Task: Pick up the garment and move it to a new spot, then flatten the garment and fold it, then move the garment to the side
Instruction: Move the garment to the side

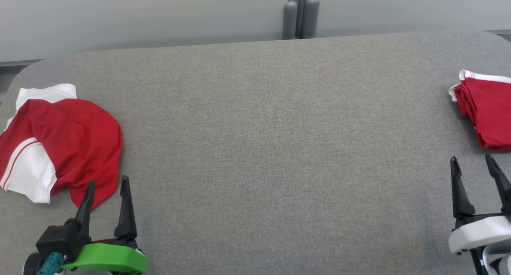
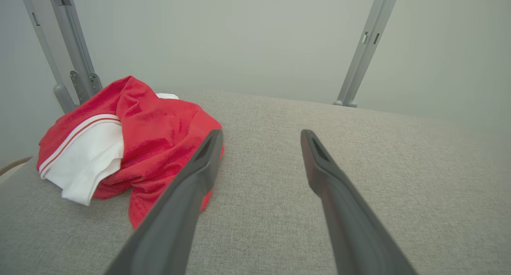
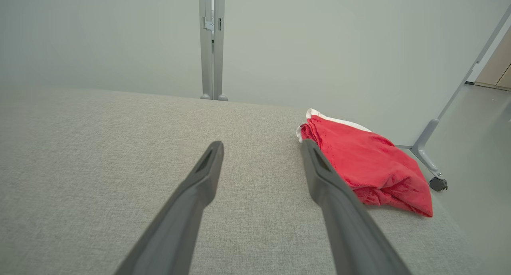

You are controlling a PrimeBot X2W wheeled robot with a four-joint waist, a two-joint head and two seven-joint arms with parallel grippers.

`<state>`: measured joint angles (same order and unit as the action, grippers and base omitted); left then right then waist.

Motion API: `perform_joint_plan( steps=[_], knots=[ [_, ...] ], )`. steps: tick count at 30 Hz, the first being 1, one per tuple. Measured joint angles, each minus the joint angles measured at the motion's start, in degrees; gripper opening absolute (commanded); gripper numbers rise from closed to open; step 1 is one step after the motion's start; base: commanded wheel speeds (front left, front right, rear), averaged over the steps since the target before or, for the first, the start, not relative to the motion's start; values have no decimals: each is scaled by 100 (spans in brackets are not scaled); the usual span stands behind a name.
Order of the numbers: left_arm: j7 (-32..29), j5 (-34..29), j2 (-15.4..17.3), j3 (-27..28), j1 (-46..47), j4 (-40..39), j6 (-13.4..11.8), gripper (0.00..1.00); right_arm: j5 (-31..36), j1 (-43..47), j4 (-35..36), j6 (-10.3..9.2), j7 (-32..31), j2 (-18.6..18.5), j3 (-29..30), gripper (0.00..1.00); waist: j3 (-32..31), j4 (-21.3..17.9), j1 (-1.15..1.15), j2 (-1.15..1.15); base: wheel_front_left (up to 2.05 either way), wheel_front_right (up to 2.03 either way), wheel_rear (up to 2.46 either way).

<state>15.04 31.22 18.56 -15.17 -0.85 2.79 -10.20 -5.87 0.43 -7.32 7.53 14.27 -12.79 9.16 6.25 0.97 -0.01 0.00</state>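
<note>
Looking down from the head cam, you've got the crumpled garment [image 1: 76, 135] at the far left of the grey worktop [image 1: 271, 139]. It's red w/ white panels & a thin red stripe, bunched in a heap by the left edge. Your left tool [image 1: 107, 182] sits at the lower left, just on the near side of that heap, fingers spread wide & grasping nothing. Its left finger overlaps the red hem in both head & wrist cams; can't tell if it's touching the cloth or just above it. Your right tool [image 1: 471, 162] is at the lower right, also released & empty, tips just short of the folded garment [image 1: 489, 115]. That one's red w/ a white edge, stacked in layers at the far right of the worktop, partly cut off by the frame. The two garments lie well apart, w/ the worktop's middle btwn them. Behind the worktop: pale wall & grey posts [image 1: 301, 17] at mid-back.
</note>
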Motion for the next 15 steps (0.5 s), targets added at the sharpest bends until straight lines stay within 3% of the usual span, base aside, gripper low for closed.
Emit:
perform_joint_plan(
  steps=[15],
  knots=[
    [1,-761,-642,798,-322,490,793,100,67,444,-88,0,74,648,57,100,-280,298,0,0,0,0,0]
  ],
)
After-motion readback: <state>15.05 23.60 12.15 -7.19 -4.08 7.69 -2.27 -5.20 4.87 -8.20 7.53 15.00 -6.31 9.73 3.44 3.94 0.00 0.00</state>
